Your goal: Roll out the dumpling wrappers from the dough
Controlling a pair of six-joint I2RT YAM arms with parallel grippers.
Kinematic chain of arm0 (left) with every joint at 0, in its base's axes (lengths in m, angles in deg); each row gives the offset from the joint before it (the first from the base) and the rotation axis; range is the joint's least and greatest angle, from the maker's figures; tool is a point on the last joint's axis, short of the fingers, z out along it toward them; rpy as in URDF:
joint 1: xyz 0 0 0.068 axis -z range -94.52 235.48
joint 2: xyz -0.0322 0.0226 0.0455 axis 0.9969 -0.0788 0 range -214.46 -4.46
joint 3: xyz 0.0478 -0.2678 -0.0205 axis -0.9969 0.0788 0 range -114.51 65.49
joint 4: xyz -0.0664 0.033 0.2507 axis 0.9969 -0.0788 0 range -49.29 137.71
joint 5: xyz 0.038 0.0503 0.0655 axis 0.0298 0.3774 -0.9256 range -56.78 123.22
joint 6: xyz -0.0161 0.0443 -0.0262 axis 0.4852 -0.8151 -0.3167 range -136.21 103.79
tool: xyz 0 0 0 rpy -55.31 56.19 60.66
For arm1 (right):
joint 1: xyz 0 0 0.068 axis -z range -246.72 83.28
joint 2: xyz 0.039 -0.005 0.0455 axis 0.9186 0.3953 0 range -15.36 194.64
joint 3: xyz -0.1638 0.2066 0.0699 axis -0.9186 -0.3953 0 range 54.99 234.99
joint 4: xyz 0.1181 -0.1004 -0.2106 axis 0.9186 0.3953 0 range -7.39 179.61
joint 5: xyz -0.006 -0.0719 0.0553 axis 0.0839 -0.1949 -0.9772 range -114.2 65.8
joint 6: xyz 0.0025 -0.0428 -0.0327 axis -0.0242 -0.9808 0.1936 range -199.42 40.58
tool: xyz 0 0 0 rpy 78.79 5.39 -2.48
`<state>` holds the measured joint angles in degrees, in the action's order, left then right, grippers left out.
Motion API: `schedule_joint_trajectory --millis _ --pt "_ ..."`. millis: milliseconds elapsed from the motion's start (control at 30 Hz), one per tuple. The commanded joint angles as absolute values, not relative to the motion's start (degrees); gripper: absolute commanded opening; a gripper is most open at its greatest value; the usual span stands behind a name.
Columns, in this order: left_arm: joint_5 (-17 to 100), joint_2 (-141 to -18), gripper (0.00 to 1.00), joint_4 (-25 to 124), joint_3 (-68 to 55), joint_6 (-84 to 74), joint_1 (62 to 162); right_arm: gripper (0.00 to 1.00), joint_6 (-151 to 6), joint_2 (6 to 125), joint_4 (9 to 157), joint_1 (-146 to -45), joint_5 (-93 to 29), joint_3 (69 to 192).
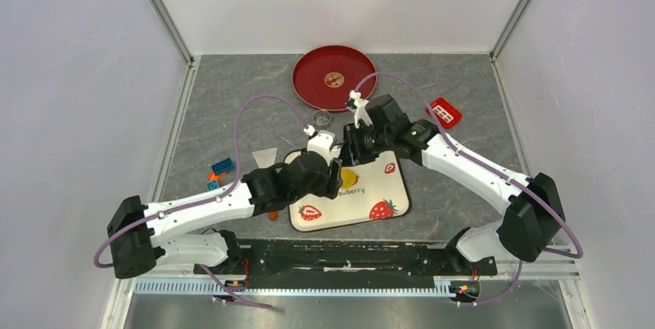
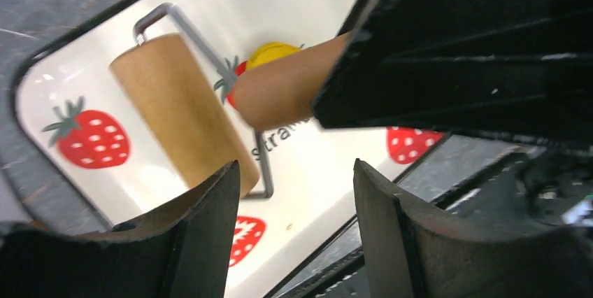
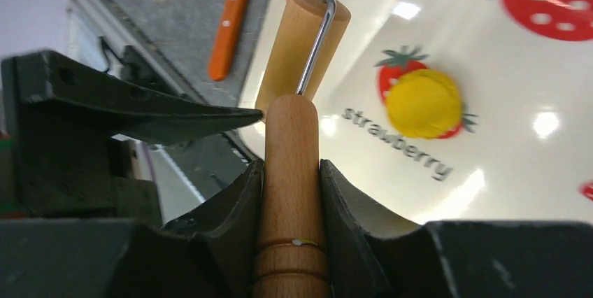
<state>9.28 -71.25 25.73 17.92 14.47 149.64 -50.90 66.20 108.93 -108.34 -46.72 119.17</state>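
With right jaws clenched on the handle [image 3: 290,172] of the roller [image 2: 178,112] and left jaws released, empty, just beside that handle, swing the roller over the yellow dough lump [image 3: 423,103] lying just ahead of the right jaws on the mat [image 3: 503,179]. Press level; roll outward evenly. Count one roller, one dough lump, no finished dumpling wrapper [image 1: 334,79], and well beyond both jaws one empty red plate [image 1: 311,88].

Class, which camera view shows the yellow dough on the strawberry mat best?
Right wrist: the yellow dough lies whole and unobstructed. Left wrist shows only a part behind the roller handle; top external shows a small, partly hidden patch.
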Motion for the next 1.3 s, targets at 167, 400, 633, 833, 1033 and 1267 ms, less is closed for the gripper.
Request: schedule_joint_trajectory --millis 167,400,633,833,1033,1267 --pt "47.4 -61.7 0.69 41.7 32.8 28.8 126.1 0.0 -63.8 61.8 120.0 -101.8 -41.9 125.1" --pt "44.7 -61.6 0.67 25.8 38.9 26.9 109.2 0.0 -69.2 62.7 128.1 -100.4 -38.5 133.2" --pt "45.6 -70.4 0.61 29.8 39.7 25.0 108.8 0.0 -71.3 64.5 131.4 -100.4 -38.7 135.4" --pt "48.5 -80.6 0.37 32.7 36.6 22.8 110.1 0.0 -72.2 67.2 133.8 -100.4 -38.5 136.5" --pt "41.2 -85.1 0.06 28.3 32.2 23.2 115.2 0.0 -71.9 70.3 135.6 -100.5 -36.4 137.7" --pt "39.2 -84.5 0.02 27.8 32.9 23.9 115.5 0.0 -74.7 76.9 140.4 -100.7 -32.5 143.6"
